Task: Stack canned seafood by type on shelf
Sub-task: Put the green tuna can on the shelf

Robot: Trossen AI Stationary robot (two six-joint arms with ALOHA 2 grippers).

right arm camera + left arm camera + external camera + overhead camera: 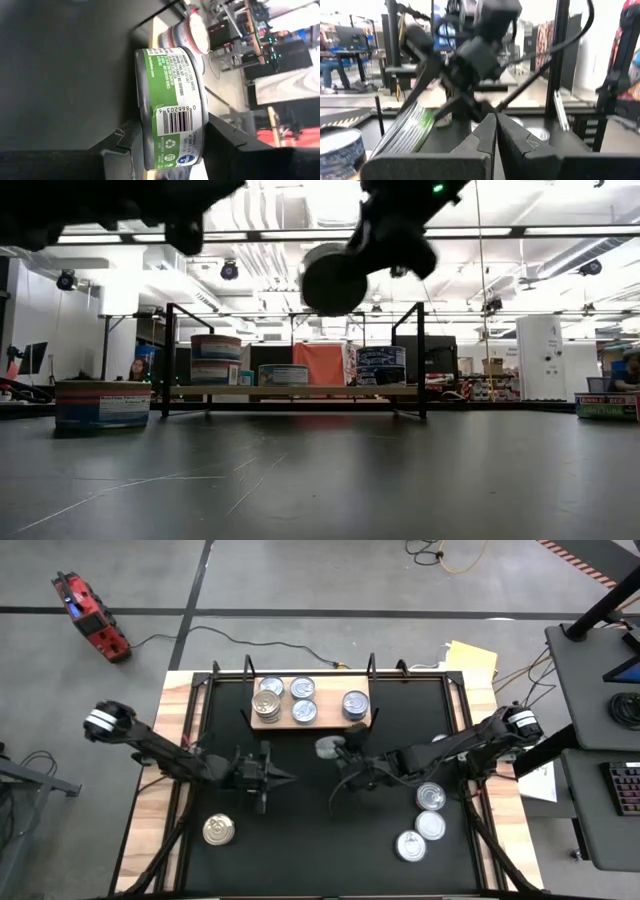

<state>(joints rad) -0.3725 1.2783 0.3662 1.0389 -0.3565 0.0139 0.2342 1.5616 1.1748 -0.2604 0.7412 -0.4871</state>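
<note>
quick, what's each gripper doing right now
Left gripper: shut, holding nothing, over the table.
Right gripper: shut on a green-labelled can, lifted near the shelf.

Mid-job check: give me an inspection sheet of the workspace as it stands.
Surface: black table, wooden edges.
Job's things: shelf holds seven cans; gold-topped can front left; three silver cans front right.
Clutter: nothing seen.
Grippers: right gripper holds green-labelled can above the table near the shelf; left gripper shut, empty, mid-table.
Cables: black cable on the floor.
Surroundings: red device, desk with keyboard.
</note>
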